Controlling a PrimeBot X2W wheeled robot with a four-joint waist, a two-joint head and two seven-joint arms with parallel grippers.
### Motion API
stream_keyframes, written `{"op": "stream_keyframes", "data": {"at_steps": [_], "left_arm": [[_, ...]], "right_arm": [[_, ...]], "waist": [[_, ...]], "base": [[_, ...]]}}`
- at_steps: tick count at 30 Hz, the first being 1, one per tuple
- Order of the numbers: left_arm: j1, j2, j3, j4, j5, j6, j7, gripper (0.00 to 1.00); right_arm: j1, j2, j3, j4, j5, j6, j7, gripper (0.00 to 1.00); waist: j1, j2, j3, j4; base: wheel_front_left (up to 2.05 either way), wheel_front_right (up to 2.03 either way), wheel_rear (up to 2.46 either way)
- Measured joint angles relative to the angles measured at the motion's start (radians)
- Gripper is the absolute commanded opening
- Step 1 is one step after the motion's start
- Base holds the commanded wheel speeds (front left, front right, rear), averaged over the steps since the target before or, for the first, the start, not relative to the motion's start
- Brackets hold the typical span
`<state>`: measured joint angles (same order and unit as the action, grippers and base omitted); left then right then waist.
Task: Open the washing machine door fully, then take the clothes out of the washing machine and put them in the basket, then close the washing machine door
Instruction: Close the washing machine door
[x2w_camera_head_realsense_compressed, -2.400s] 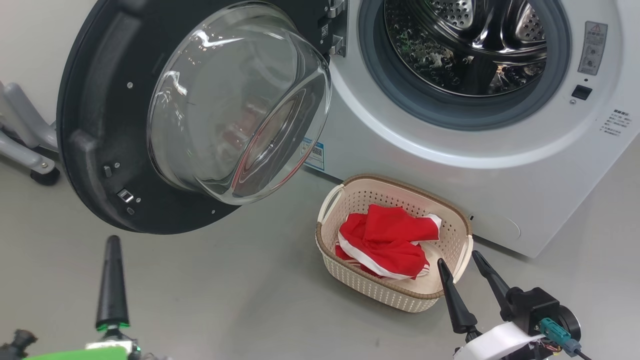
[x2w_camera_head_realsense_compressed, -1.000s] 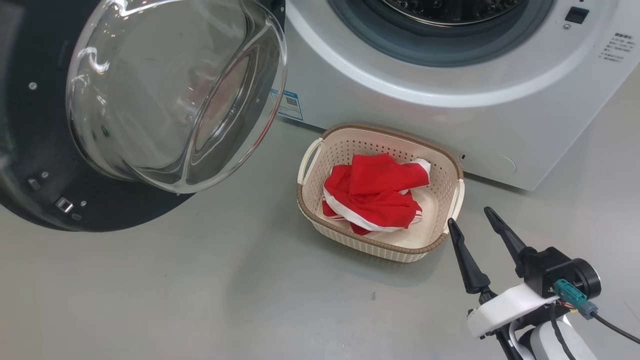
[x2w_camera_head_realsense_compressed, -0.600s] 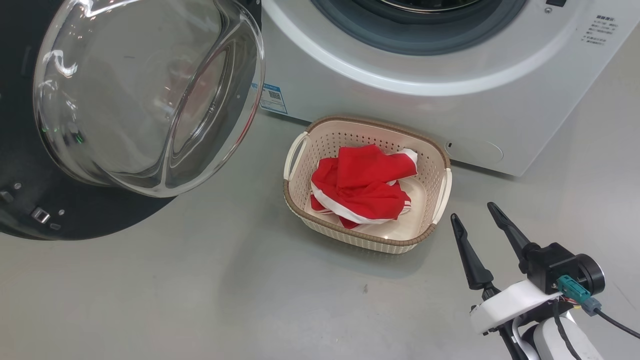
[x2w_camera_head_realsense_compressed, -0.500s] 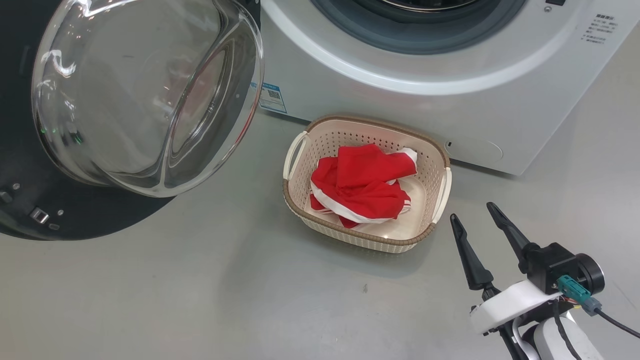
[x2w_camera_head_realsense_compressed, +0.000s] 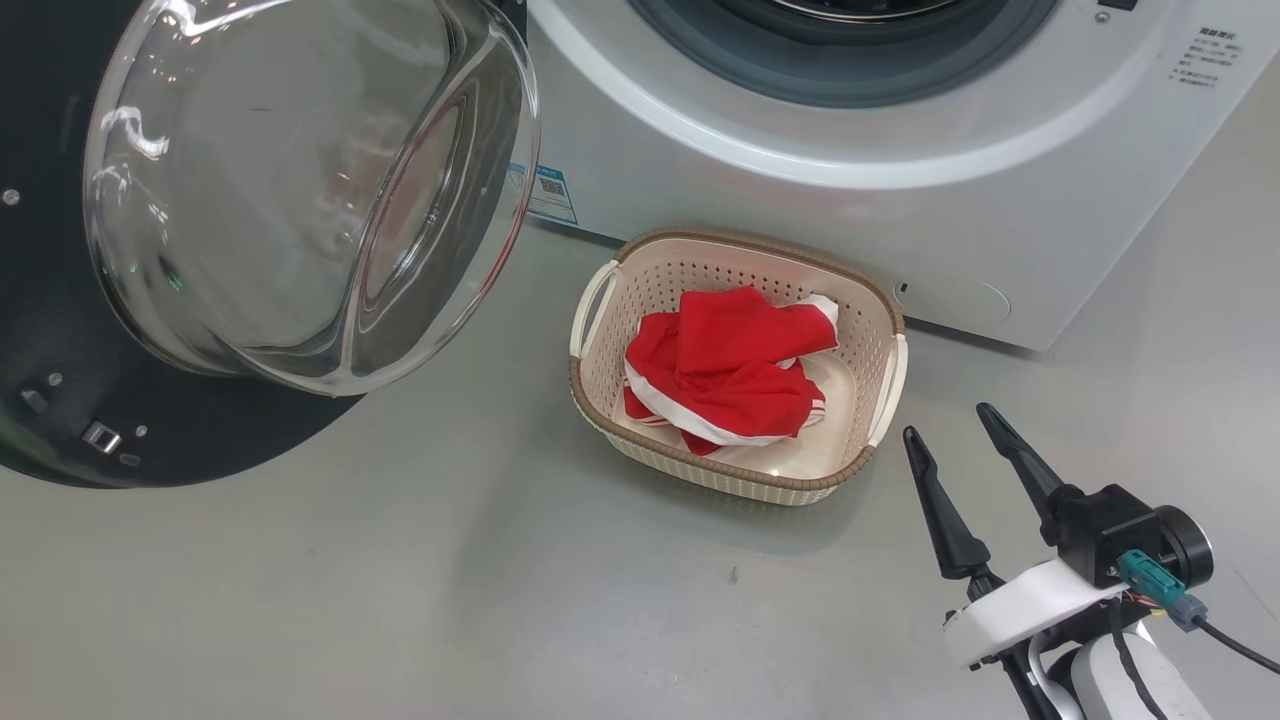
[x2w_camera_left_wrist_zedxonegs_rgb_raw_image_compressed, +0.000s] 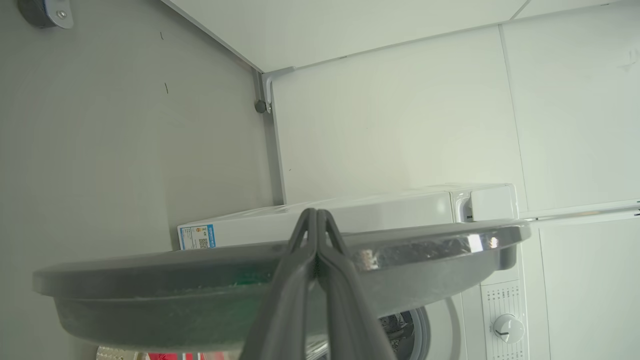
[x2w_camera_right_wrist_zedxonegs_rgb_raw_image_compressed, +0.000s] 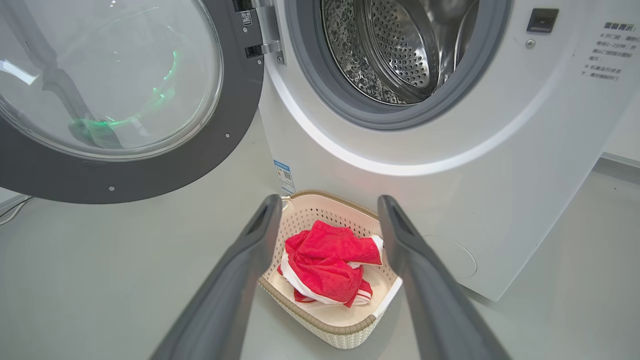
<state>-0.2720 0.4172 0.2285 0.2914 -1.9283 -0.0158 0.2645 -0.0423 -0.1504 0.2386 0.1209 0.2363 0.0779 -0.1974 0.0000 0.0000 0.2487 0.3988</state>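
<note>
Nearest, the right gripper (x2w_camera_head_realsense_compressed: 948, 420) hangs over the floor (x2w_camera_head_realsense_compressed: 400, 600) with its fingers spread wide and nothing between them, just beside the basket (x2w_camera_head_realsense_compressed: 720, 478) at its near right corner but apart from it. Bare floor lies open all around on the near and left sides. The clothes (x2w_camera_head_realsense_compressed: 735, 375) lie heaped inside the basket, which stands just before the washer (x2w_camera_head_realsense_compressed: 800, 220), below its opening. So the unloading looks done: in the right wrist view the drum (x2w_camera_right_wrist_zedxonegs_rgb_raw_image_compressed: 400, 55) shows bare steel as far as can be seen. What is left, by my reckoning, is closing the door (x2w_camera_head_realsense_compressed: 60, 330), which stands swung wide to the left, its glass bowl bulging out near the basket's left handle. The left gripper (x2w_camera_left_wrist_zedxonegs_rgb_raw_image_compressed: 317, 214) is pinched tight on nothing, lying along the door's outer face; contact cannot be told. The closing swing would pass over the basket's left end, a narrow margin to watch
</note>
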Motion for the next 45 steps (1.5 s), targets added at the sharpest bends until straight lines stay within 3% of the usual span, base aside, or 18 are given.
{"op": "stream_keyframes", "data": {"at_steps": [9,23,45], "left_arm": [[0.000,-0.001,-0.019,0.005,-0.063,-0.042,0.115,0.00],[0.002,-0.018,-0.079,-0.044,-0.158,-0.065,0.321,0.00],[0.032,-0.016,-0.174,-0.183,-0.156,-0.088,0.504,0.00]], "right_arm": [[0.000,0.000,0.000,0.000,0.000,0.000,0.000,1.00],[0.000,0.001,-0.001,-0.001,0.002,0.000,0.000,1.00],[-0.012,0.030,0.018,0.017,0.010,0.000,-0.006,1.00]], "waist": [[0.0000,0.0000,-0.004,0.002],[0.0000,0.0000,-0.018,-0.004],[0.0000,0.0000,-0.043,-0.059]], "base": [[0.00,0.00,0.00],[0.00,0.00,0.00],[0.00,0.00,0.00]]}}
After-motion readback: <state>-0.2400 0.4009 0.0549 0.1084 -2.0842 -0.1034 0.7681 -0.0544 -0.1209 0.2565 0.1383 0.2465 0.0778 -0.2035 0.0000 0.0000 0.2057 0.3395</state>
